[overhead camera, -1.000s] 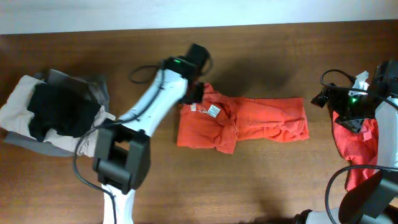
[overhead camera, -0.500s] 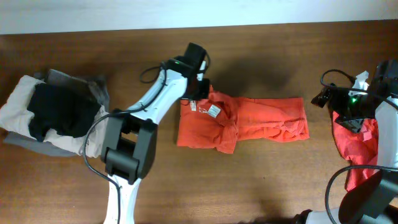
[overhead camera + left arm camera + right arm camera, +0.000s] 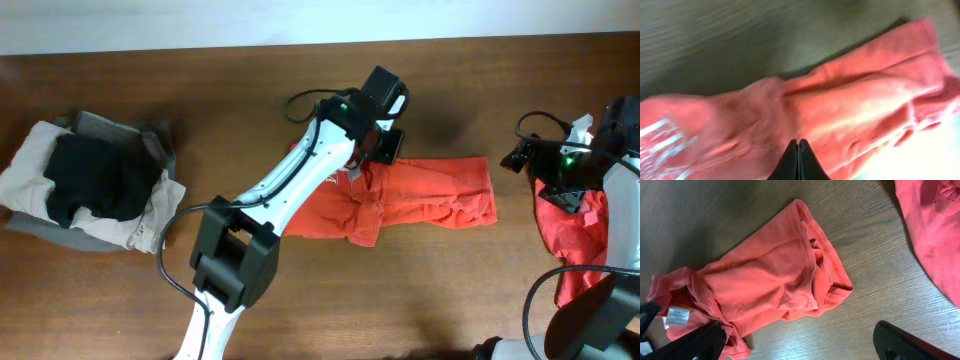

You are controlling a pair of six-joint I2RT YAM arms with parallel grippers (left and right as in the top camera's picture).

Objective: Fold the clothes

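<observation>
Left gripper (image 3: pixel 381 150) hangs over the back edge of the orange-red garment (image 3: pixel 430 195), which lies mid-worktop (image 3: pixel 450 300). Its jaws are pressed together. In the left wrist view the cloth gathers up toward the tips, so I read it as a pinch on a thin fold, though that view is blurred. Right gripper (image 3: pixel 797 332) sits far right with its jaws wide and nothing between them, above the red garment (image 3: pixel 575 240) bunched at the worktop's right edge.

Step in hand, by my reading: spreading the garment's left part out flat.
- Keep the pinch low and the arc shallow, so the layer lays flat and does not roll.
- Draw the carried edge away from the stitched hem (image 3: pixel 815 235) before letting go.
- The idle right jaws could pin that hem, since smooth wood lets the whole piece slide.

Materials:
- Orange-red garment: soft thin knit, rumpled, with ridges and puckers along its front edge and a small white care label (image 3: pixel 676 316) sewn in.
- Worktop: dark, fine-grained wood, hard and slick.
- Heap of beige, black and grey cloth (image 3: pixel 90 185): limp, at far left, well apart from the rest.
</observation>
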